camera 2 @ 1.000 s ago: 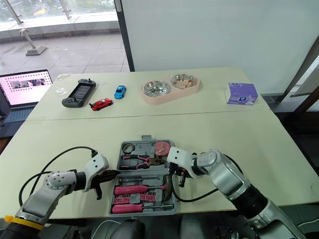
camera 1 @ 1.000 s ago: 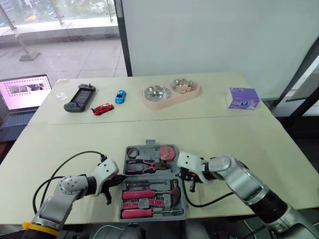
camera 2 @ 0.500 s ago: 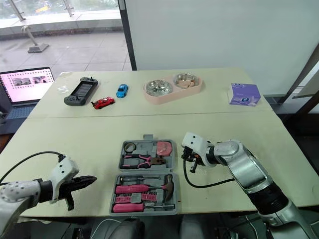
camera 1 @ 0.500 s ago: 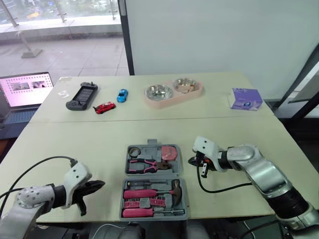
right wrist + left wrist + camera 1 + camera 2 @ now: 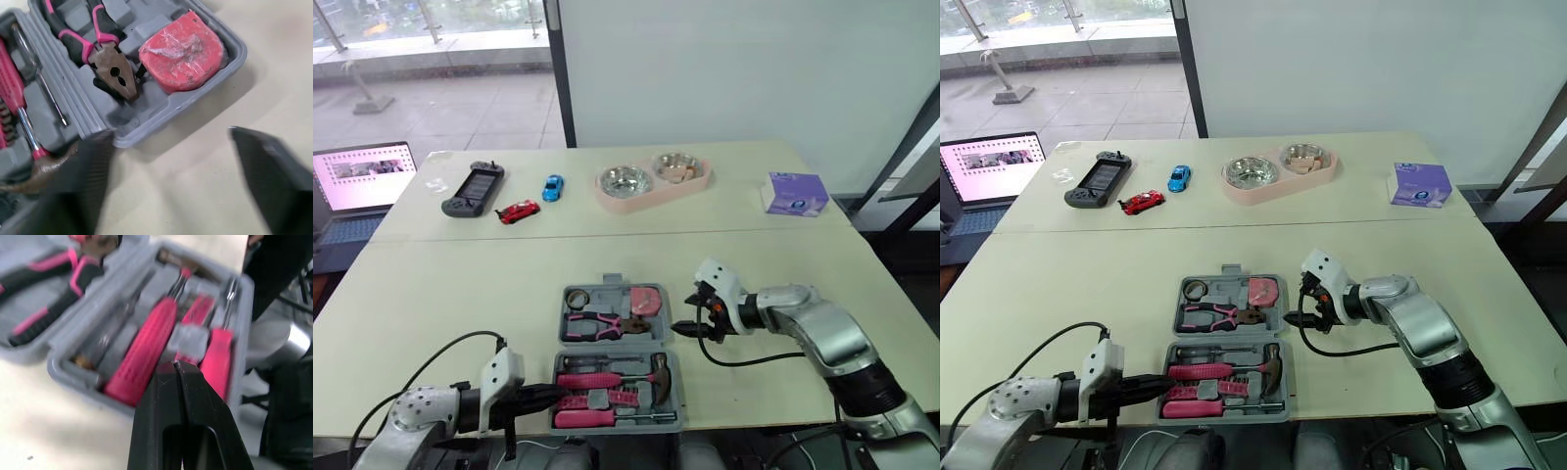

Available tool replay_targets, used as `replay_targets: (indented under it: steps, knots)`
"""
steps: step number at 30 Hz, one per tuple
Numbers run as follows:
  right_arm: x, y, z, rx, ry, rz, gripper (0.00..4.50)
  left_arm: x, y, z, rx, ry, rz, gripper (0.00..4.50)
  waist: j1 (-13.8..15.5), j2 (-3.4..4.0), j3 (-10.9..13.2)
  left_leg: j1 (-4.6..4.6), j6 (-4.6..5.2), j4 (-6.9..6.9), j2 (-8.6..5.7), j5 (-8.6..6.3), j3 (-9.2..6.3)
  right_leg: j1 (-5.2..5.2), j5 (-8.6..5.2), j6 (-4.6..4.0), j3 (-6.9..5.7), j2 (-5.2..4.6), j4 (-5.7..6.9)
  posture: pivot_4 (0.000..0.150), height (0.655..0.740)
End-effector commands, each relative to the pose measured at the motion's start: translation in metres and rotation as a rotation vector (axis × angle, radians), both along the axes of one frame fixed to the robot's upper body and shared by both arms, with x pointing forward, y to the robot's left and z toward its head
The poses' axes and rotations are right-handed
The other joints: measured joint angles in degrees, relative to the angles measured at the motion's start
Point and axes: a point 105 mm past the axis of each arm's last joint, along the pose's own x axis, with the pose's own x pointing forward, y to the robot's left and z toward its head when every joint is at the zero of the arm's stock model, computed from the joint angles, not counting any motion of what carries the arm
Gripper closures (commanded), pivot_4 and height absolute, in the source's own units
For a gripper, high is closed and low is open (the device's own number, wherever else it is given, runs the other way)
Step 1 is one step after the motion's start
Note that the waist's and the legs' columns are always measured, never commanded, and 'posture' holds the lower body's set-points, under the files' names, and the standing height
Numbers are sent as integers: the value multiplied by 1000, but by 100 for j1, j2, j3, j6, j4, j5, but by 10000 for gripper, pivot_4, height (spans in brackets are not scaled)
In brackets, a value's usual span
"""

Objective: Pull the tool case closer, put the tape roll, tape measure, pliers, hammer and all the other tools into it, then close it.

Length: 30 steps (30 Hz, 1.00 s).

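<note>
The grey tool case (image 5: 615, 342) lies open at the table's near middle. Its far half holds the tape roll (image 5: 575, 298), pink-handled pliers (image 5: 597, 325) and red tape measure (image 5: 182, 51). The near half holds the hammer (image 5: 607, 379) and pink screwdrivers (image 5: 144, 352). My left gripper (image 5: 553, 389) is shut and empty, its tips at the near half's left wall. My right gripper (image 5: 690, 315) stands open just right of the far half, by the tape measure's corner, with only bare table between its fingers (image 5: 93, 171).
At the table's far side are a pink double bowl (image 5: 651, 180), a purple box (image 5: 793, 193), a black game controller (image 5: 470, 190), a red toy car (image 5: 517, 211) and a blue one (image 5: 550, 187). A laptop (image 5: 362, 181) stands off the table's left. The case is close to the front edge.
My right gripper has opened and stays beside the case's right side. My left gripper, still shut, swung out to the left and has come back to the case's near-left wall.
</note>
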Motion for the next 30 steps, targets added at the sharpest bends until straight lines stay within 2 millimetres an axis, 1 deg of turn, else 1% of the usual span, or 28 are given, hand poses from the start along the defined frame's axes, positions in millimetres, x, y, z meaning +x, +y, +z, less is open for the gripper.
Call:
replay_targets:
  steps: [1, 7, 12, 16, 18, 21, 23, 27, 30]
  knots:
    - [9, -3, 10, 51, 26, -72, 425, -2, -4, -12, 33, -22, -56, 45000, 6, 2, -1, 1, 0, 0, 0, 0, 0, 0, 0, 0, 0, 0, 0, 1500, 7239]
    - [13, 0, 5, 101, 146, -137, 425, -3, 2, -38, 142, -28, -92, 45000, -22, 15, -9, 6, 0, -1, 0, 0, 0, 1, 2, -1, 0, 0, 2, 1500, 7239]
    - [24, 1, -9, 145, 247, -217, 425, -4, 9, -47, 212, -26, -119, 45000, -43, 39, -23, 18, 1, -9, 2, 0, 3, 1, 4, 1, 2, 1, 12, 1500, 7239]
    - [33, 20, -14, 238, 331, -236, 425, -6, 16, -52, 265, -27, -147, 45000, -90, 63, -42, 23, 1, -11, 3, 0, 2, 1, 4, 0, 3, 5, 16, 1500, 7239]
    - [33, 25, -16, 242, 341, -223, 425, -6, 17, -52, 272, -31, -152, 45000, -117, 71, -48, 24, 1, -12, 4, 0, 2, 1, 4, 0, 3, 5, 18, 1500, 7239]
    - [34, 42, -22, 308, 408, -220, 425, -6, 19, -52, 288, -41, -166, 45000, -184, 71, -59, 26, 1, -12, 4, 0, 0, 2, 4, 0, 3, 5, 23, 1500, 7239]
    - [37, 47, -24, 334, 427, -233, 425, -5, 20, -51, 291, -46, -169, 45000, -202, 81, -67, 34, 1, -12, 4, 0, 0, 2, 3, 0, 4, 7, 33, 1500, 7239]
    - [45, 61, -19, 458, 489, -257, 425, -4, 24, -51, 315, -53, -181, 45000, -217, 82, -72, 52, 2, -13, 4, 0, 0, 2, 2, -2, 7, 7, 65, 1500, 7239]
    - [50, 65, -18, 503, 513, -273, 425, -3, 25, -51, 319, -53, -183, 45000, -252, 83, -73, 56, 2, -14, 4, 0, 0, 3, 2, -2, 9, 8, 70, 1500, 7239]
